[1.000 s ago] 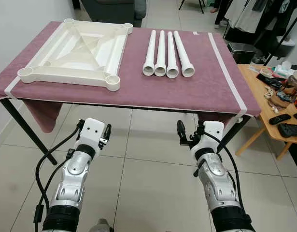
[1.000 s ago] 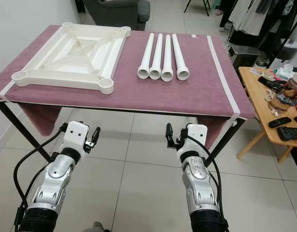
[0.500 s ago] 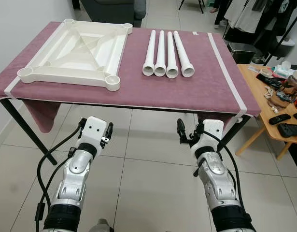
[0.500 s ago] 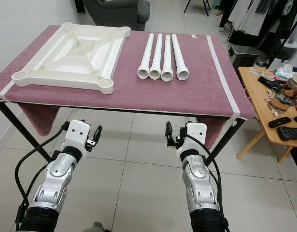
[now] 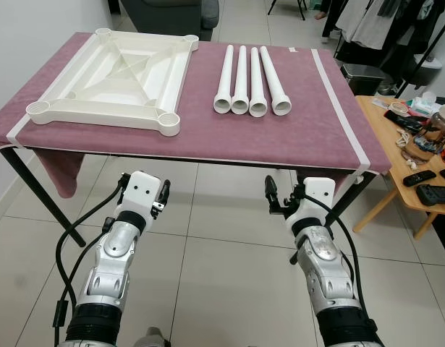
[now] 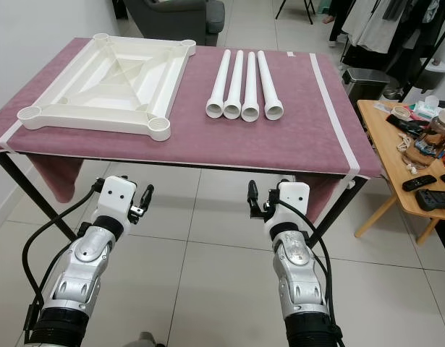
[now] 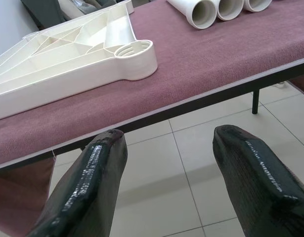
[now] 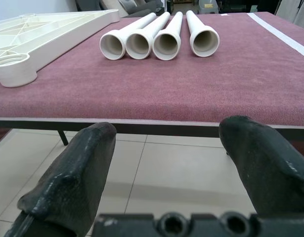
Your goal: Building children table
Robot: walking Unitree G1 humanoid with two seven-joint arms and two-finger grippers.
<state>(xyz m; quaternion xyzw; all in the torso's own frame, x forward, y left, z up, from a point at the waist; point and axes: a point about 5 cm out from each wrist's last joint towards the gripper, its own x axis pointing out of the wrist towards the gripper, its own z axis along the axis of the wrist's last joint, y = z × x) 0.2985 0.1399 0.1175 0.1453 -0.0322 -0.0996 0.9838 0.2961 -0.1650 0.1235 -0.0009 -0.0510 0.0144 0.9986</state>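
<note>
With both my left fingers (image 7: 166, 182) and right fingers (image 8: 174, 185) spread and empty in front of the desk's (image 5: 309, 137) front edge, I should lift the right toward the four legs (image 5: 251, 79) mid-desk, beside the upturned tabletop (image 5: 113, 72) at its left end

side table (image 5: 396, 155) cut at right edge | clutter on it too small

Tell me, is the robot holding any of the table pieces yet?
No, nothing is held. The left gripper and right gripper hang open in front of the table edge; the four legs and tabletop lie untouched.
</note>
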